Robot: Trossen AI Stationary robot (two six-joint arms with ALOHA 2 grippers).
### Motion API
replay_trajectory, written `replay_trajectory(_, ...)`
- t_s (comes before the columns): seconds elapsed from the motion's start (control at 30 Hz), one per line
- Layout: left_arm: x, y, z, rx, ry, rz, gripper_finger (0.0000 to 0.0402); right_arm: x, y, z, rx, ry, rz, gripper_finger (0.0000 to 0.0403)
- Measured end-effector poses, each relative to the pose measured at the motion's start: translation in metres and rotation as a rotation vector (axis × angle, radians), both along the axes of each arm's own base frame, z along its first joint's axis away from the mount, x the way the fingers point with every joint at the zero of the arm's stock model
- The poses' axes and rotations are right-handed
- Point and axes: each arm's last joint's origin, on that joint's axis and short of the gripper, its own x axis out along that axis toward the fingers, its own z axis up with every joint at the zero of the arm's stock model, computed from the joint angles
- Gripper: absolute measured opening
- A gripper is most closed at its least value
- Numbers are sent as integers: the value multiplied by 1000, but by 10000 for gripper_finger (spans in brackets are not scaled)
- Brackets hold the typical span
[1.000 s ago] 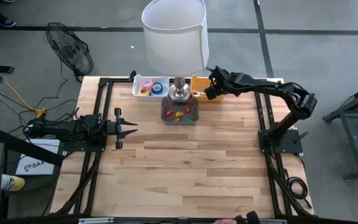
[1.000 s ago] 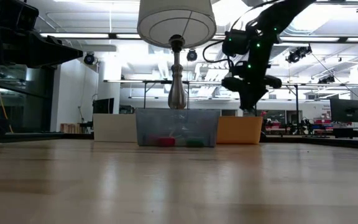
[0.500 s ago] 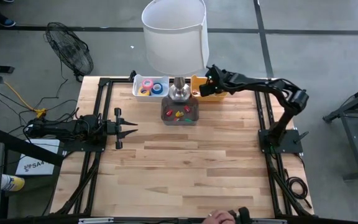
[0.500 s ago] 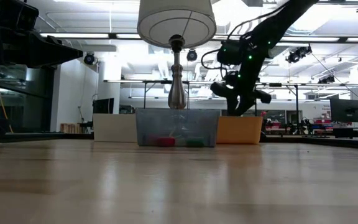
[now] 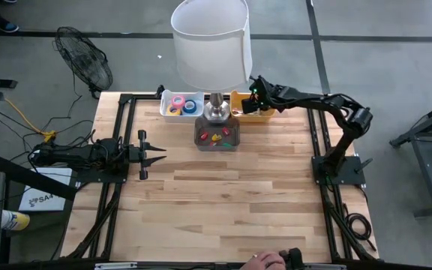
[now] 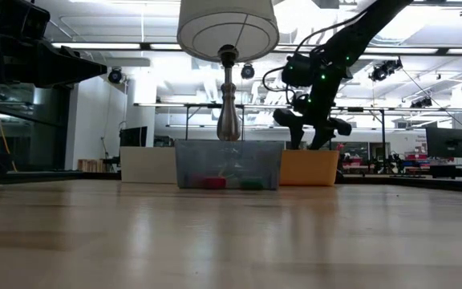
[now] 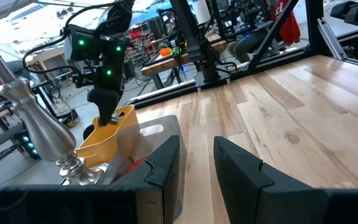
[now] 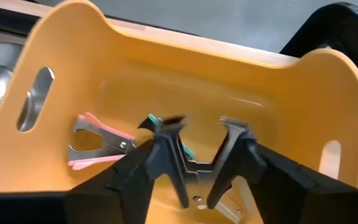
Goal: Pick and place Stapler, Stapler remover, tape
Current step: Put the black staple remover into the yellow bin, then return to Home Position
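Right gripper [image 8: 201, 165]: fingers parted, holding nothing, over the orange bin [image 5: 240, 103] at the bench's [image 5: 216, 202] one o'clock; pink stapler remover [image 8: 98, 142] inside. Tape [image 5: 177, 103] in white tray [image 5: 165, 109], eleven o'clock. Left gripper [image 5: 156, 156]: nine o'clock, fingers slightly apart, empty.

At the table's [image 5: 223, 202] far edge, three bins stand in a row: tape [image 5: 178, 103] in the left, the lamp [image 5: 214, 111] behind the middle, staple removers [image 8: 98, 144] in the right.
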Motion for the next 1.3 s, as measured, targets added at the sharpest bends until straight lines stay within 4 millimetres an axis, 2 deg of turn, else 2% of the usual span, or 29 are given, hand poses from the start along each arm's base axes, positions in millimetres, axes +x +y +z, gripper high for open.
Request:
replay_trajectory(0.3,0,0,0,0,0,0,96,1,0,1,-1,-15,6,260)
replay_trajectory(0.5,0,0,0,0,0,0,96,1,1,6,4,-42,25,266)
replay_trajectory(0.63,0,0,0,0,0,0,96,2,6,14,28,-86,129,266)
replay_trajectory(0.9,0,0,0,0,0,0,96,14,31,31,78,-196,506,266)
replay_trajectory(1.13,0,0,0,0,0,0,96,10,56,55,62,-222,548,266)
replay_trajectory(1.3,0,0,0,0,0,0,96,-2,76,50,5,-186,553,266)
